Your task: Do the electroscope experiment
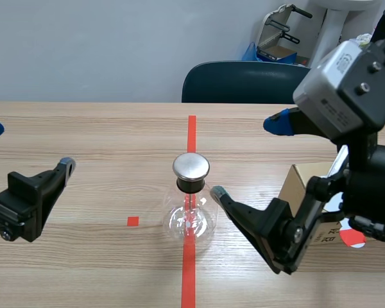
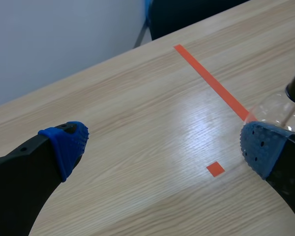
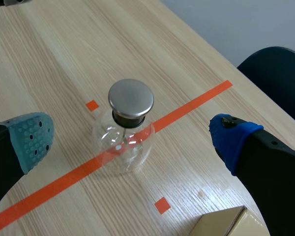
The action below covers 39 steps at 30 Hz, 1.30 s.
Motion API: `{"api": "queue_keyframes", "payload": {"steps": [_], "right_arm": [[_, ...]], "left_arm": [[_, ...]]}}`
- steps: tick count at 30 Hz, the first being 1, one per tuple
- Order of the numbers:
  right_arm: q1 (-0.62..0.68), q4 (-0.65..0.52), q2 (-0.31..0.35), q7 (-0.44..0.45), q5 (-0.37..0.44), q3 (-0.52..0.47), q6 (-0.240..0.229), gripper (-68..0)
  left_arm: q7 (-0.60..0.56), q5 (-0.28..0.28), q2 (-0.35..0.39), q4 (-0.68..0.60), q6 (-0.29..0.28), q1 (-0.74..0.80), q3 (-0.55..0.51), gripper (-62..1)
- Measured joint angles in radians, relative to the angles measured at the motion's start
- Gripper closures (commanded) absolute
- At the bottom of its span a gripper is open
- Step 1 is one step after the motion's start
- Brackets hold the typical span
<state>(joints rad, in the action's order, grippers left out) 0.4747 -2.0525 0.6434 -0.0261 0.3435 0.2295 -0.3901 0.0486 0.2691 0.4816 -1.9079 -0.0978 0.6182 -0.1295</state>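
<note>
Task item: the electroscope (image 1: 191, 205), a clear glass flask with a round metal cap (image 1: 191, 165) on a dark collar and a thin rod inside. It stands upright on the tabletop (image 1: 90, 128), directly on the orange-red tape line (image 1: 191, 131).
Left arm: the left hand (image 1: 29, 146) sits well to the left of the electroscope, clear of it. Its fingers are wide apart and hold nothing. In its wrist view the flask's edge shows just past one blue pad (image 2: 259, 147).
Right arm: the right hand (image 1: 247, 157) sits to the right of the electroscope, fingers spread, nothing between them. In the scene view its grey-green pad (image 1: 217, 191) lies just beside the glass. The wrist view shows bare wood between the flask and each pad, with the electroscope ahead of the gap.
Other item: a cardboard box (image 1: 306, 183), right of the electroscope, partly hidden behind the right arm.
Writing: dark print low on the box front, beside a red-and-white patch (image 1: 353, 237). It is too small and too covered to read.
Marks: a small orange-red square (image 1: 133, 221), left of the electroscope.
Background: a dark chair (image 1: 237, 82), beyond the tabletop's far edge, behind the electroscope.
</note>
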Motion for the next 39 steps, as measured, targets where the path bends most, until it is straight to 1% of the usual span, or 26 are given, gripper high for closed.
{"api": "queue_keyframes", "payload": {"steps": [1, 3, 4, 6, 11, 15, 18, 33, 36, 39], "right_arm": [[0.0, 0.0, -0.011, 0.001, -0.01, -0.003, -0.019, -67.9], [0.0, 0.0, -0.025, 0.0, -0.022, -0.008, -0.044, -67.9], [0.0, 0.0, -0.03, 0.001, -0.023, -0.008, -0.052, -67.9], [0.0, 0.0, -0.035, -0.001, -0.03, -0.013, -0.063, -67.9], [0.0, 0.0, -0.034, -0.007, -0.03, -0.018, -0.06, -67.9], [0.0, 0.0, -0.034, -0.037, -0.03, -0.018, -0.06, -67.9], [0.0, 0.0, -0.034, -0.043, -0.03, -0.018, -0.06, -67.9], [0.0, 0.0, -0.034, -0.043, -0.03, -0.018, -0.06, -67.9], [0.0, 0.0, -0.034, -0.043, -0.03, -0.018, -0.06, -67.9], [0.0, 0.0, -0.034, -0.043, -0.03, -0.018, -0.06, -67.9]], "left_arm": [[-0.001, -0.013, -0.013, -0.006, 0.0, 0.0, -0.005, -62.3], [-0.039, -0.026, -0.03, -0.008, 0.0, 0.0, -0.006, -62.3], [-0.054, -0.035, -0.033, -0.008, -0.002, 0.0, -0.006, -62.3], [-0.063, -0.034, -0.033, -0.008, 0.006, 0.0, -0.006, -62.3], [-0.108, -0.034, -0.032, -0.008, 0.02, 0.0, -0.006, -62.3], [-0.163, -0.034, -0.032, -0.008, 0.019, 0.011, -0.006, -62.3], [-0.178, -0.034, -0.03, -0.008, 0.019, 0.035, -0.006, -62.3], [-0.168, -0.034, -0.03, -0.008, 0.019, 0.038, -0.004, -62.3], [-0.128, -0.034, -0.03, -0.008, 0.019, 0.038, -0.004, -62.3], [-0.127, -0.034, -0.03, -0.008, 0.019, 0.038, -0.004, -62.3]]}}
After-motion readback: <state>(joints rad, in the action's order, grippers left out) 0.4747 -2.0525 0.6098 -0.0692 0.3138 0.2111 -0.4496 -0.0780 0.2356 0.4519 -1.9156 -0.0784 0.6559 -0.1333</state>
